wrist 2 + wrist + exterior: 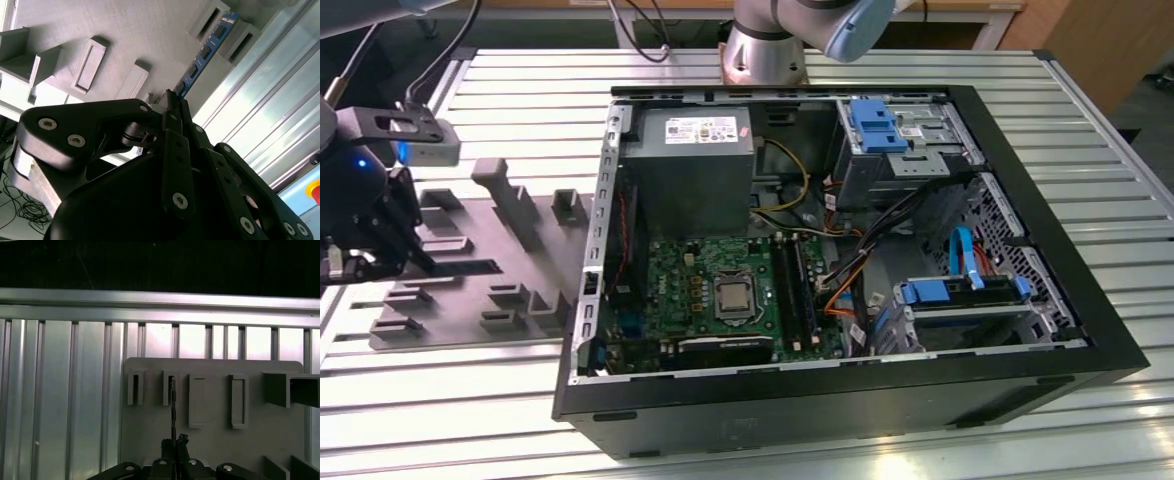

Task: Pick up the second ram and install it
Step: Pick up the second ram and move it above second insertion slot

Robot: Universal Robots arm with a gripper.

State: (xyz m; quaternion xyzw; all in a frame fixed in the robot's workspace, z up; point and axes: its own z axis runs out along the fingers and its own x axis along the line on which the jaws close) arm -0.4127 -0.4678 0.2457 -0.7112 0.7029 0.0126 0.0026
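Observation:
The second ram (205,52) is a thin blue strip with dark chips; in the first wrist view it shows edge-on as a dark line (173,410). My gripper (174,97) is shut on its near end, the black fingers (170,107) pressed against both faces. The strip's far end hangs in the air over the grey fixture tray (125,30). In the exterior view my gripper (358,262) hangs over that tray (494,250) at the view's left, away from the open computer case (1067,350). Black slot rails (794,285) lie on the green motherboard (674,270).
The case holds a grey power supply (687,170), blue drive brackets (881,125) and loose cables (854,285). Several raised blocks and slots (237,400) stand on the tray. Ribbed aluminium table slats (60,390) surround it. The arm's base (767,50) stands behind the case.

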